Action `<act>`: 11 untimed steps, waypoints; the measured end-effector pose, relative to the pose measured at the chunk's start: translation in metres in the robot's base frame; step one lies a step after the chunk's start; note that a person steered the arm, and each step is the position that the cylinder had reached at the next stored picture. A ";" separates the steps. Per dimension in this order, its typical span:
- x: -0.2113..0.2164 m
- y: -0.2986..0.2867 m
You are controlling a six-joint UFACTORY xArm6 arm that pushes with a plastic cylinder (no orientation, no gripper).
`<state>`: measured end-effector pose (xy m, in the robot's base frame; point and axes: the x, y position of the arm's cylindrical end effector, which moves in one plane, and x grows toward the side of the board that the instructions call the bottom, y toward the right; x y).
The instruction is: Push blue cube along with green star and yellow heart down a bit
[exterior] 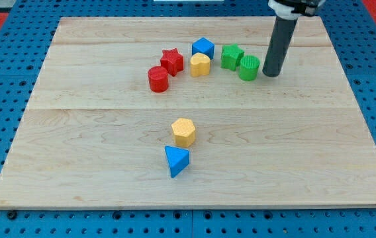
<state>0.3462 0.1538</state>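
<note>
The blue cube (202, 47) sits near the view's top centre of the wooden board (95, 132). The yellow heart (200, 65) touches it just below. The green star (232, 56) lies to the cube's right, with a green cylinder (248, 68) touching the star's lower right. My tip (271, 74) stands on the board just right of the green cylinder, very close to it, and right of the whole cluster.
A red star (171, 61) and a red cylinder (158, 79) lie left of the yellow heart. A yellow hexagon (184, 132) and a blue triangle (176, 160) lie lower, near the board's centre bottom. A blue pegboard surrounds the board.
</note>
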 end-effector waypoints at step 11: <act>-0.070 -0.150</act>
